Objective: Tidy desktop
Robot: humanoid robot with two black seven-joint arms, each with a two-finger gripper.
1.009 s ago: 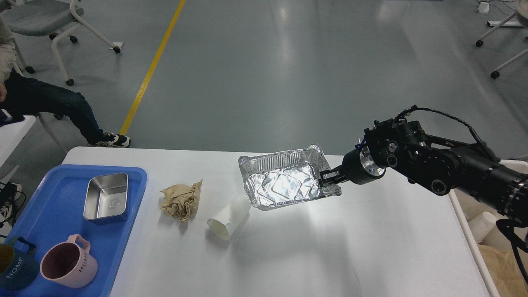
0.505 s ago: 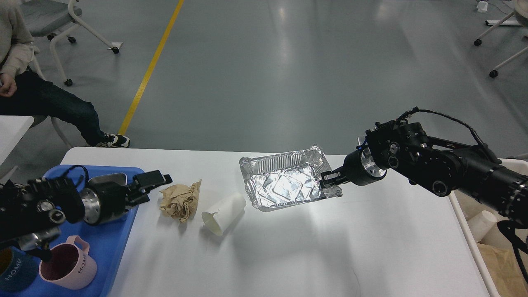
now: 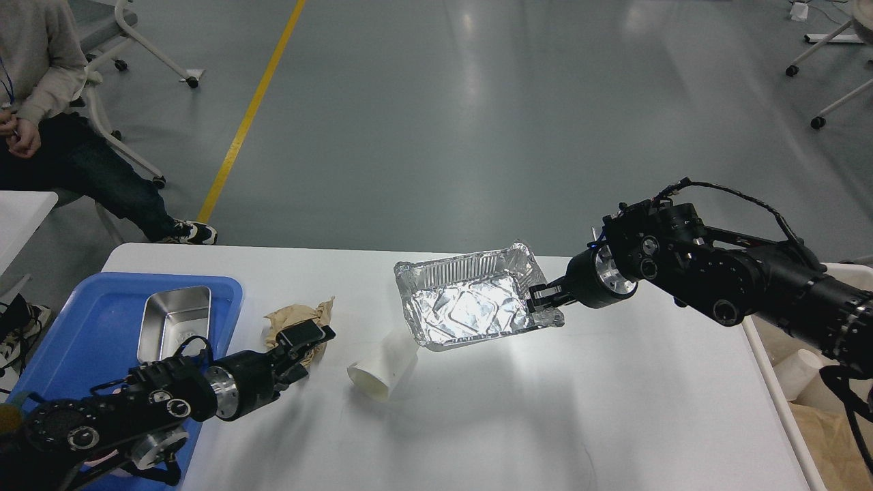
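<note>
Desktop [image 3: 614, 409]: white, smooth, rounded corners; it fills the lower half of my view, widest surface here.
Right gripper [image 3: 542, 298]: my right arm enters from the right; its fingers are pinched closed on the right rim of a foil tray [image 3: 470, 307].
Foil tray: crinkled silver, rectangular, held tilted near the desktop's far middle.
Left gripper [image 3: 307, 342]: my left arm enters low on the left; its end overlaps a crumpled brown paper [image 3: 294, 320]; I cannot tell whether the fingers are spread or closed.
Paper cup [image 3: 382, 368]: white, lying on its side, just in front of the foil tray's left end.
Blue tray [image 3: 89, 327]: at the desktop's left edge, holding a steel dish [image 3: 174, 322].
Beige bin [image 3: 805, 395]: at the right edge.
Room: grey glossy floor [image 3: 436, 102] with a yellow line [image 3: 249, 112]; a seated person [image 3: 48, 129] far left; wheeled chair legs at both upper corners.
</note>
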